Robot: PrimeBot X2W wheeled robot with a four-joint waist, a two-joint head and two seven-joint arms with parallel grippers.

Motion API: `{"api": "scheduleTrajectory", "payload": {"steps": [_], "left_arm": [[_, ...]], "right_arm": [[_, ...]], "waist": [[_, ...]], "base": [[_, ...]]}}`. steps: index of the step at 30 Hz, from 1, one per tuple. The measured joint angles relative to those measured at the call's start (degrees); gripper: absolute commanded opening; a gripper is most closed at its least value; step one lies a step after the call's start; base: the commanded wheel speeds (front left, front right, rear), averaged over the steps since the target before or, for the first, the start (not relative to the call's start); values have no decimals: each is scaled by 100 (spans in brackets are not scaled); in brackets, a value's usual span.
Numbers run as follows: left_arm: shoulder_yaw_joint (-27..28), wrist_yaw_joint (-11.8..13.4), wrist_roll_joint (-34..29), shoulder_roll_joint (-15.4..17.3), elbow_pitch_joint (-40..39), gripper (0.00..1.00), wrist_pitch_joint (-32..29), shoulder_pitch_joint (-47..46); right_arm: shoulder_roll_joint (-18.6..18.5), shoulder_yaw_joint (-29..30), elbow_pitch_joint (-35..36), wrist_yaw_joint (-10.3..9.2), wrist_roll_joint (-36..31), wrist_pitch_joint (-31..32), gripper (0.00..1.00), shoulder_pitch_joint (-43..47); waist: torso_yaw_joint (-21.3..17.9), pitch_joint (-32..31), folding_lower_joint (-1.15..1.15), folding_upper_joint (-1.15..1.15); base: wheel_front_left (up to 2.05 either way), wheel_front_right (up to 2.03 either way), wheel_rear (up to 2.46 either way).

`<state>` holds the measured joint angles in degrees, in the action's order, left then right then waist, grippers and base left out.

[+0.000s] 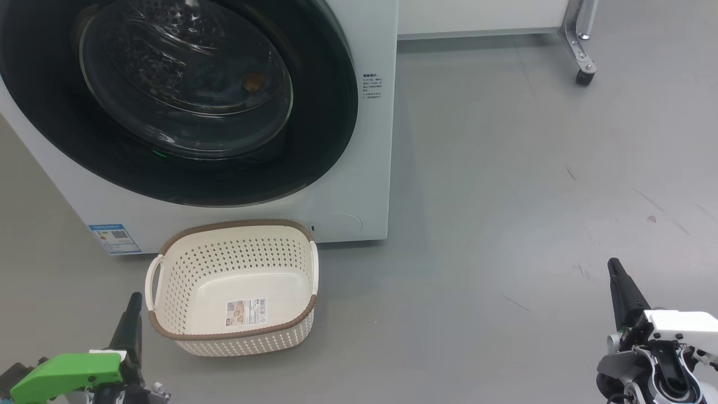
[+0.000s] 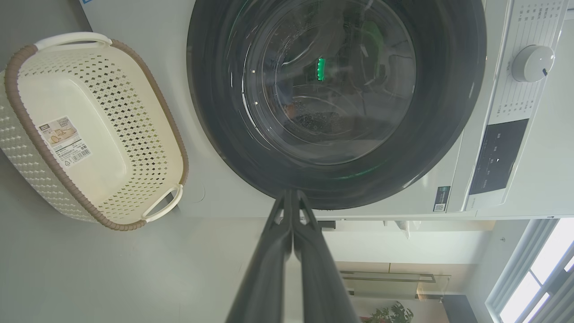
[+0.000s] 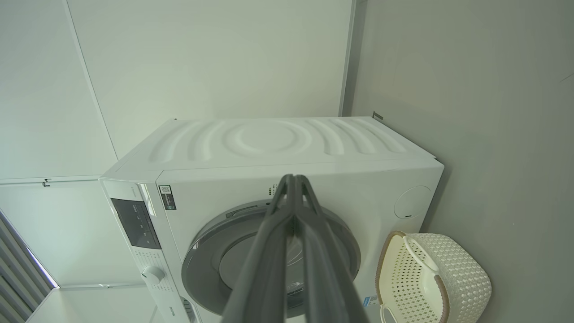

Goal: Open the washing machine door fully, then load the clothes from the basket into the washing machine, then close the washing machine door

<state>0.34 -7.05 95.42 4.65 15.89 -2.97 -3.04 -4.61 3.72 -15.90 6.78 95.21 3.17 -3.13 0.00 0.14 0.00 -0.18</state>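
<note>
Inside the basket [image 1: 224, 264], a barcode sticker [image 1: 247, 312].

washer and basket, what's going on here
Nothing is being handled at this moment. The washer has its door closed, and the basket on the floor in front of it is empty. Both pincers are shut and hold nothing: the left pincer sits beside the basket, the right pincer off to the other side. The loading looks done.
</note>
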Motion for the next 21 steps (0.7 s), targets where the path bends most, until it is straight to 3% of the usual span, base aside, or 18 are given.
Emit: {"api": "scheduleTrajectory", "payload": {"steps": [21], "left_arm": [[12, 0, 0, -2, 4, 0, 0, -4]], "right_arm": [[1, 11, -14, 18, 0, 1, 0, -1]], "waist": [[0, 0, 0, 0]], "base": [[0, 0, 0]]}}
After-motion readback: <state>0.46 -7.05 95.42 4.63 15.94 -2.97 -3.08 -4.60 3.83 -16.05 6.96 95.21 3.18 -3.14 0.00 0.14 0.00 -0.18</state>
